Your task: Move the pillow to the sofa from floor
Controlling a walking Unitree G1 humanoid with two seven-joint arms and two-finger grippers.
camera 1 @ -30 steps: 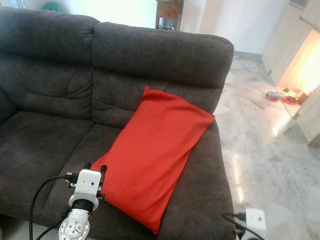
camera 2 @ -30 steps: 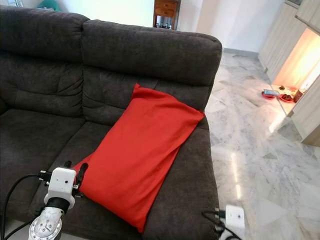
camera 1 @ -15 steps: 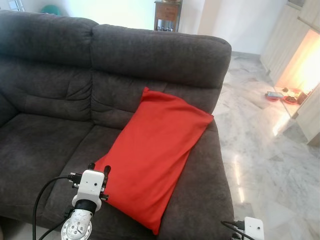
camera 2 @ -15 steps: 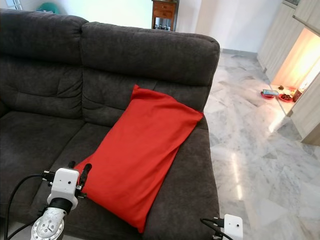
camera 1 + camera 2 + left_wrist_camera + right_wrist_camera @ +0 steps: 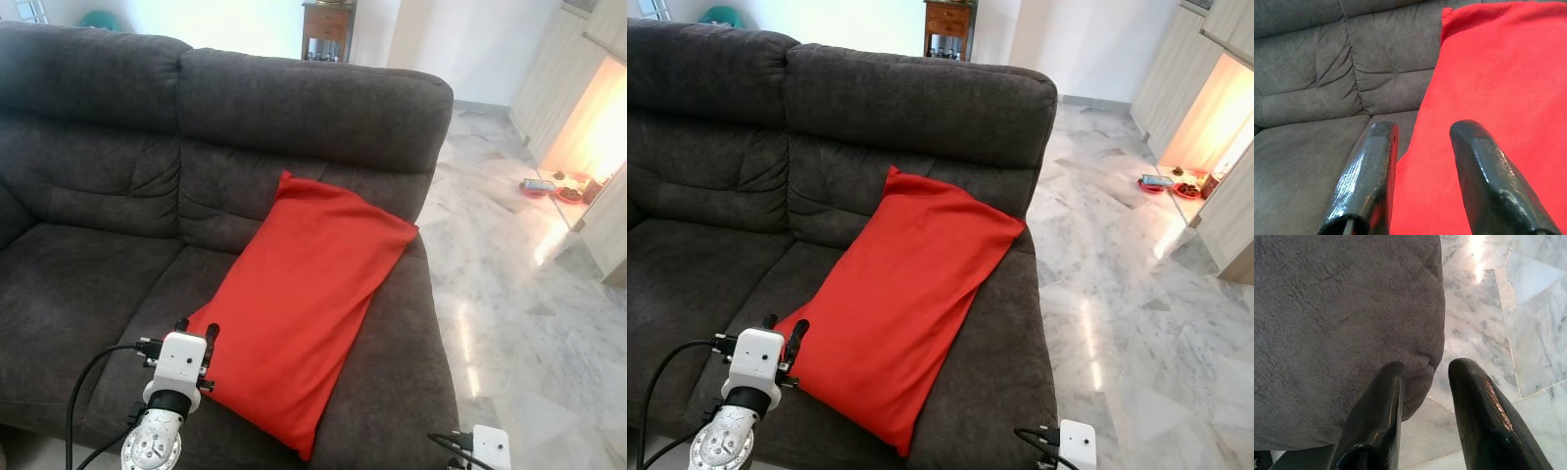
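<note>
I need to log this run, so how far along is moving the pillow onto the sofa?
Nearly finished. Done: the red pillow lies on the sofa seat, its top corner leaning on the backrest, nothing of it on the floor. In hand: nothing; the left pincer is open at the pillow's lower corner, gripping none of it. The right pincer is open over the sofa's edge. Left: probably just pulling both arms back.

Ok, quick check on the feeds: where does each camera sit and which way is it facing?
Left eye: on the head, looking down at the sofa and red pillow; left end effector near the pillow's lower corner.
Right eye: the same scene, slightly offset.
Left wrist: along its open fingers, toward pillow and backrest.
Right wrist: past the right end effector, at the sofa's edge and marble floor.
Shared: both eyes and the left wrist show the pillow.
</note>
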